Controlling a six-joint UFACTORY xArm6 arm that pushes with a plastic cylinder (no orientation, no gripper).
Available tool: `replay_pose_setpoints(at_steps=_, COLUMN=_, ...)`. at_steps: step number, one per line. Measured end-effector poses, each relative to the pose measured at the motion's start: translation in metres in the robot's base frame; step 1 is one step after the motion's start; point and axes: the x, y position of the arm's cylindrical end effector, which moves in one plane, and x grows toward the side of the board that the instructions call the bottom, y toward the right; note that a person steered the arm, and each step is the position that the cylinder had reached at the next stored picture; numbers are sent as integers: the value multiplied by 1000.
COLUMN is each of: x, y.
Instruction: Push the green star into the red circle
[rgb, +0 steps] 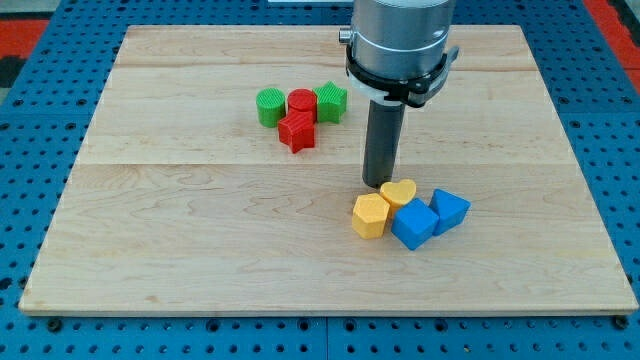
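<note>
Our arm carries no jaws or fingers, so there is nothing to open, close or grip with; contact is made only by my tip (378, 184), the lower end of the dark rod.

Position of my tip: it rests on the wooden board (180, 230), just above and to the view's left of the yellow heart (399, 192), apparently touching or nearly touching it. The yellow hexagon (370, 215) lies just below my tip; two blue blocks (413, 226) (449, 210) lie below it and to the view's right.

Position of the task block: the green star (332, 101) lies up and slightly to the view's left of my tip, well apart from it. It already appears to touch the red circle (302, 101) on that block's right side. A green circle (270, 107) flanks the red circle on the left, and a red star (297, 131) sits just below it.

Hazards, as we judge them:
- A careless departure may drag the yellow heart and scatter its cluster.
- An off-centre push on the green star may rotate it past the red circle.
- Excess travel may displace the whole four-block group, including the red star.

Orientation: the green star is compact, with no evident long axis. Its lobes are too small to resolve, so we cannot state a heading.
</note>
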Motion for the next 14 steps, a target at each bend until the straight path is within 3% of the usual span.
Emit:
replay_pose_setpoints(at_steps=2, x=-30, y=-35)
replay_pose_setpoints(at_steps=5, x=-33, y=-36)
replay_pose_setpoints(at_steps=8, x=-64, y=-21)
replay_pose_setpoints(at_steps=10, x=-107, y=-25)
replay_pose_setpoints(at_steps=13, x=-98, y=-40)
replay_pose_setpoints(at_steps=14, x=-96, y=-76)
